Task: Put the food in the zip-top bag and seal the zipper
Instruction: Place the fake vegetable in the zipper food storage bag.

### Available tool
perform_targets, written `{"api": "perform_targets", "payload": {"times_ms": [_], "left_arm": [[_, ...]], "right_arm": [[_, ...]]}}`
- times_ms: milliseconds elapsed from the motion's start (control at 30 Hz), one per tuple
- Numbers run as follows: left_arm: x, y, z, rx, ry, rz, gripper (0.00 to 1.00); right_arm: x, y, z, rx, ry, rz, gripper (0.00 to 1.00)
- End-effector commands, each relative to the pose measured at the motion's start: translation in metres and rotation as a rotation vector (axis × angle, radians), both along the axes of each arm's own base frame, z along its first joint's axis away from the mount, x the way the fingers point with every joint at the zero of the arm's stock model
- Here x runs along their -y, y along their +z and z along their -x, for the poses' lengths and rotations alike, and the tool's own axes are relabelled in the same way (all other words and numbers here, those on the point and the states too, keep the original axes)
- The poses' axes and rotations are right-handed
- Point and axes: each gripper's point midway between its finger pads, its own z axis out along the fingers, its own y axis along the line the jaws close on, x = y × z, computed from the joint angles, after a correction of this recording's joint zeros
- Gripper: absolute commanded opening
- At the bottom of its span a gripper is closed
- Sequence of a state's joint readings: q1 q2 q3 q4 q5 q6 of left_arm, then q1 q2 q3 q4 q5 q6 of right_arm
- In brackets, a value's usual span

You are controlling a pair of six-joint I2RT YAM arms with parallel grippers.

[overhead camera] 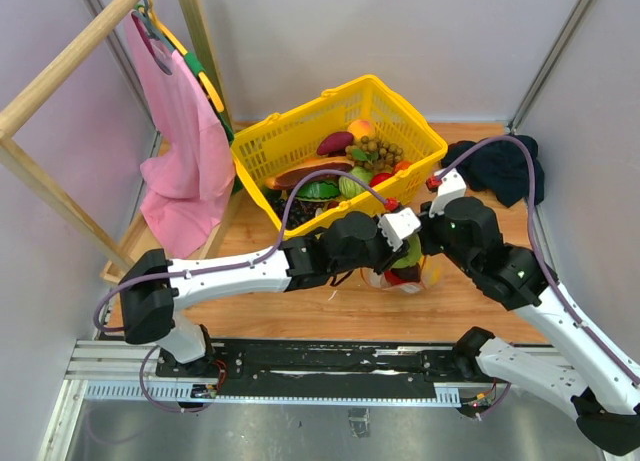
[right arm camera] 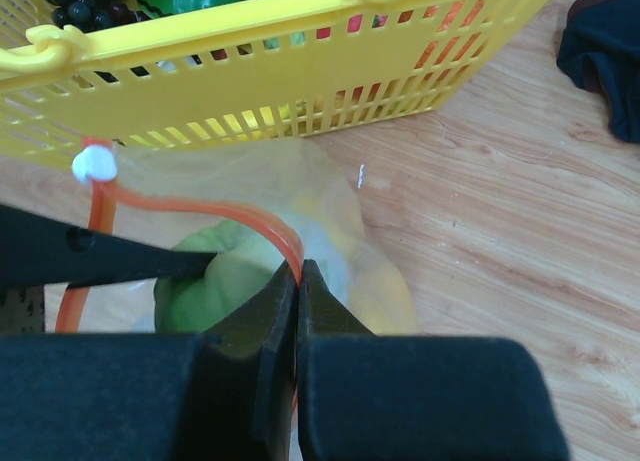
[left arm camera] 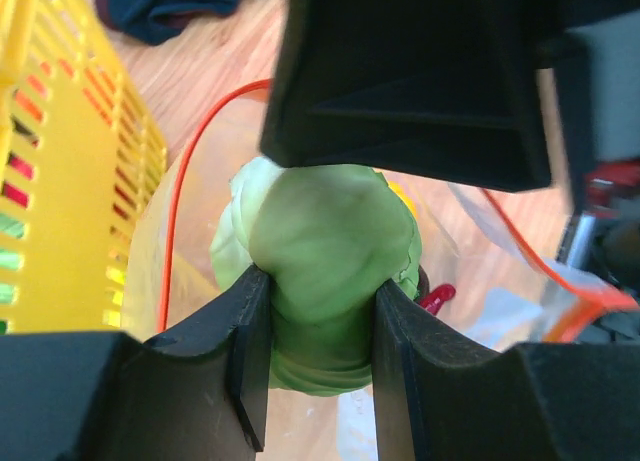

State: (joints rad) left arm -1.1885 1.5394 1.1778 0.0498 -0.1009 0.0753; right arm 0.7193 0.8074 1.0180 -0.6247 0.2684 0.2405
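Insertion step in hand: left gripper (left arm camera: 318,326) clamps the green cabbage (left arm camera: 330,231) at the mouth of the zip-top bag (right arm camera: 375,261), just near of the yellow basket (right arm camera: 250,31). Right gripper (right arm camera: 298,281) pinches the zipper (right arm camera: 265,226), holding the mouth open. Next move: release cabbage inside, then withdraw without snagging film.

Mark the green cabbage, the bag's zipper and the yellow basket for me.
green cabbage (left arm camera: 330,261): left wrist view, middle of its leafy front.
zipper (right arm camera: 200,209): right wrist view, curved stretch of the orange strip.
yellow basket (overhead camera: 290,136): top external view, its left lattice wall.
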Motion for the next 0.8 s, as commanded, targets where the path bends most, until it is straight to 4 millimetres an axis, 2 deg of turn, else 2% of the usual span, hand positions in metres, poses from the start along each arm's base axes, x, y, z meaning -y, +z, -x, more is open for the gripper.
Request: {"api": "perform_targets", "payload": {"times_ms": [0,100,300,367,467,600,767], "left_arm": [[-0.003,0.022,-0.031,0.04,0.21,0.061,0.21],[-0.009,0.012,-0.038,0.032,0.284,0.033,0.24],[-0.013,-0.007,-0.046,-0.001,0.378,0.012,0.36],[-0.014,-0.012,-0.049,-0.009,0.401,0.008,0.42],[-0.012,-0.021,-0.049,-0.023,0.407,-0.013,0.56],[-0.008,-0.018,-0.044,-0.051,0.381,0.0,0.68],[-0.004,0.003,-0.031,-0.077,0.31,0.068,0.73]], "right_arm": [[-0.003,0.019,0.0,0.041,0.003,-0.071,0.01],[-0.003,0.02,0.0,0.043,0.002,-0.071,0.01],[-0.003,0.017,0.0,0.037,0.0,-0.07,0.01],[-0.002,0.018,0.0,0.039,-0.002,-0.07,0.01],[-0.001,0.017,0.0,0.04,-0.007,-0.067,0.01],[0.001,0.017,0.0,0.044,-0.018,-0.065,0.01],[0.004,0.017,-0.002,0.047,-0.036,-0.055,0.01]]}}
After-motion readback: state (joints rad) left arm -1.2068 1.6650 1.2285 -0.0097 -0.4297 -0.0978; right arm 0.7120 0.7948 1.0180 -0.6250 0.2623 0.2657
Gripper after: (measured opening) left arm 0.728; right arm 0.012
